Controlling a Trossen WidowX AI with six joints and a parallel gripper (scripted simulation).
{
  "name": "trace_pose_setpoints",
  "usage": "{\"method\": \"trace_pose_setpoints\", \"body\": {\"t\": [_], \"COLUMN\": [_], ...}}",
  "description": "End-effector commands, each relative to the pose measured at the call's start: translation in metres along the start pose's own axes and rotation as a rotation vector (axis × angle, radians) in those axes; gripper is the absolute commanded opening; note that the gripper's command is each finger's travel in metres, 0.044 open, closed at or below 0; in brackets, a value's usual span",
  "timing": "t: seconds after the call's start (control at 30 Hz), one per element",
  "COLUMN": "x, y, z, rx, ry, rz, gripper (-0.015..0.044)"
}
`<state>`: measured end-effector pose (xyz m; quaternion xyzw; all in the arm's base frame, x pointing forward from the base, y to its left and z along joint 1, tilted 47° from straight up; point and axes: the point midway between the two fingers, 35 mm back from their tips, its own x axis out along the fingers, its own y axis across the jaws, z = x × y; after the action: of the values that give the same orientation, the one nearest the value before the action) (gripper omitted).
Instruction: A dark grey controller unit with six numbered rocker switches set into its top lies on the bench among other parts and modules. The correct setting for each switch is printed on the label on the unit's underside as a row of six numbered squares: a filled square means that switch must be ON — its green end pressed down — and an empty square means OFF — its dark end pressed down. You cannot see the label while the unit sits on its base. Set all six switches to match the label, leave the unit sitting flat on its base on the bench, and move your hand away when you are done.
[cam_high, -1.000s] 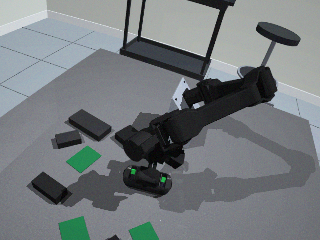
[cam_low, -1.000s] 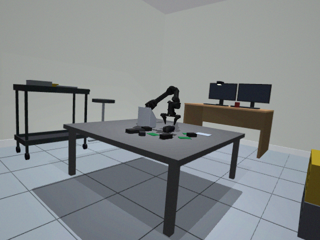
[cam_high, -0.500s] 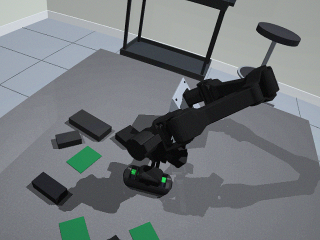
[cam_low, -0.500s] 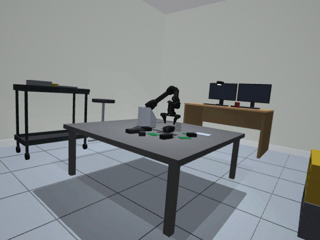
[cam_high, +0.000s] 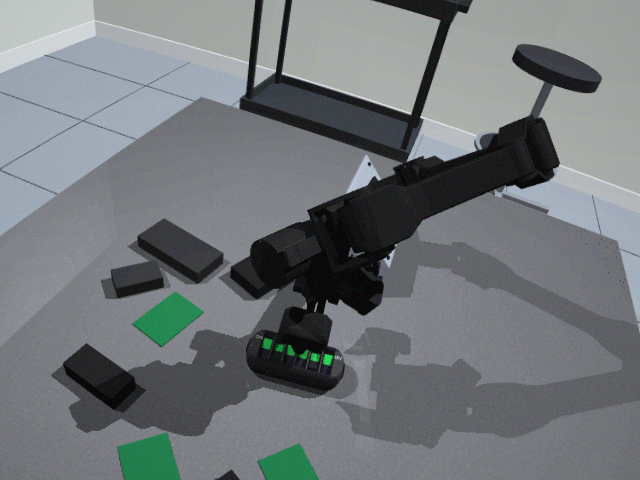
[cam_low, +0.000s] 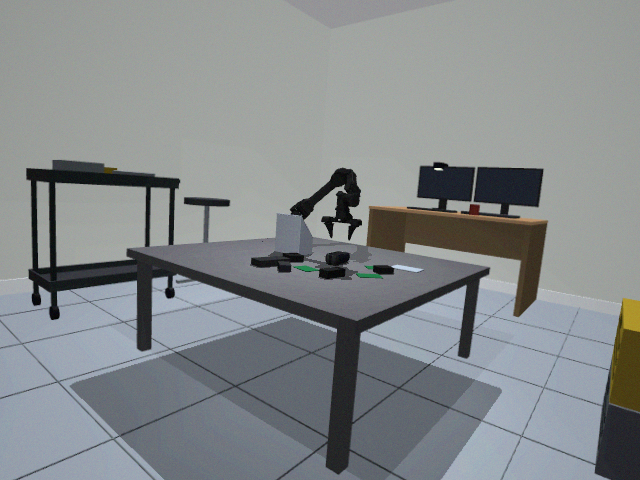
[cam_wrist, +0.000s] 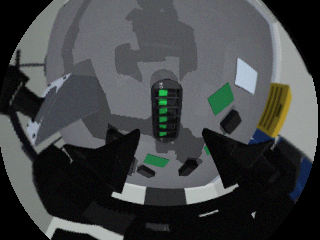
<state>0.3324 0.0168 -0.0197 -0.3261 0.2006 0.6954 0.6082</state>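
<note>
The dark grey controller unit (cam_high: 295, 373) (cam_low: 337, 257) (cam_wrist: 155, 117) lies on the bench (cam_high: 222, 155) (cam_low: 310, 297) with its row of six rocker switches facing up. Green shows on each switch, along the left side of the row in the wrist view; which ends are pressed down is too small to tell there. In the top view a finger partly covers the middle switches. The label on the underside is hidden. My gripper (cam_low: 340, 238) (cam_wrist: 172, 131) is open and empty, fingers wide apart, above the unit and not touching it.
Dark blocks (cam_high: 180, 250) (cam_high: 98, 374) (cam_wrist: 230, 121) and green cards (cam_high: 168, 318) (cam_wrist: 221, 98) lie around the unit. A pale card (cam_low: 407, 268) (cam_wrist: 246, 76) lies farther off. A pale upright housing (cam_low: 290, 233) stands at the arm's base.
</note>
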Motion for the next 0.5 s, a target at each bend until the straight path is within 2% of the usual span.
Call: {"method": "trace_pose_setpoints", "body": {"t": [0.0,0.47], "x": [-0.0045,-0.0045], "y": [0.0009,0.0009], "z": [0.0010,0.0010], "rx": [-0.009,-0.009], "ry": [0.001,0.001], "rz": [0.011,0.011], "gripper": [0.0440,0.0072]}}
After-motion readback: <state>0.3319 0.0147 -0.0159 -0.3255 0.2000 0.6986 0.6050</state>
